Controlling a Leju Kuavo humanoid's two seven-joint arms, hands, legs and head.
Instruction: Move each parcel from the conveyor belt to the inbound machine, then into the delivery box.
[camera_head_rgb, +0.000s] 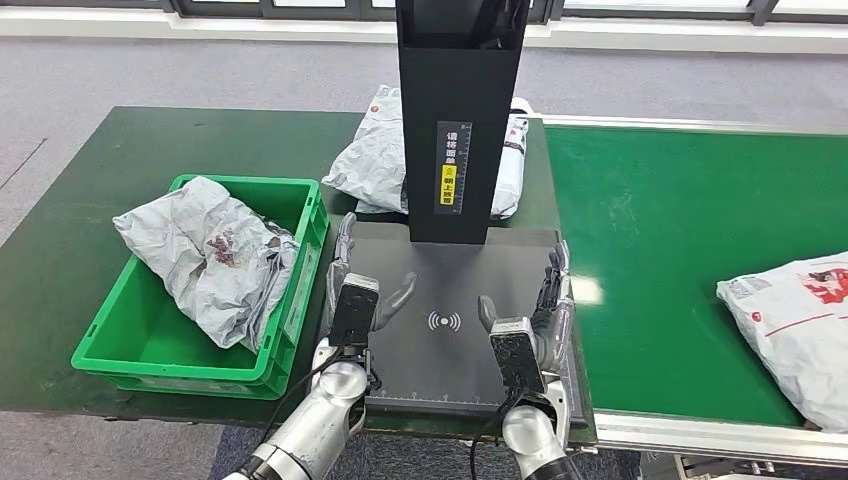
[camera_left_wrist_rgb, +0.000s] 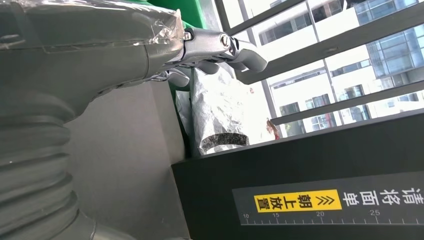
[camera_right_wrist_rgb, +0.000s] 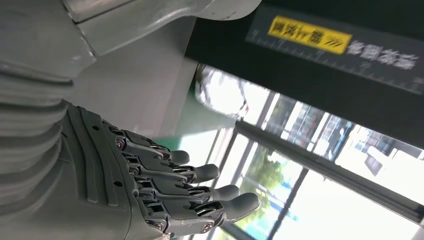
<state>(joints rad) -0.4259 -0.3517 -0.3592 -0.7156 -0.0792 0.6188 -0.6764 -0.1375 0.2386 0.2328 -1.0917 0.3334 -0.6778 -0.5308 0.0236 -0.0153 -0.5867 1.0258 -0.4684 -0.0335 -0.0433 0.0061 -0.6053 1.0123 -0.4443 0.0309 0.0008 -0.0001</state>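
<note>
Low in the head view's centre, the left robot hand (camera_head_rgb: 352, 290) and right robot hand (camera_head_rgb: 535, 315) hover over the dark inbound machine (camera_head_rgb: 455, 330), fingers spread, holding nothing. One grey parcel (camera_head_rgb: 215, 255) lies in the green delivery box (camera_head_rgb: 300, 290) at left. Another parcel (camera_head_rgb: 375, 160) sits behind the machine's black column, and a third (camera_head_rgb: 795, 325) rests on the green conveyor belt (camera_head_rgb: 660, 230) at the right edge.
</note>
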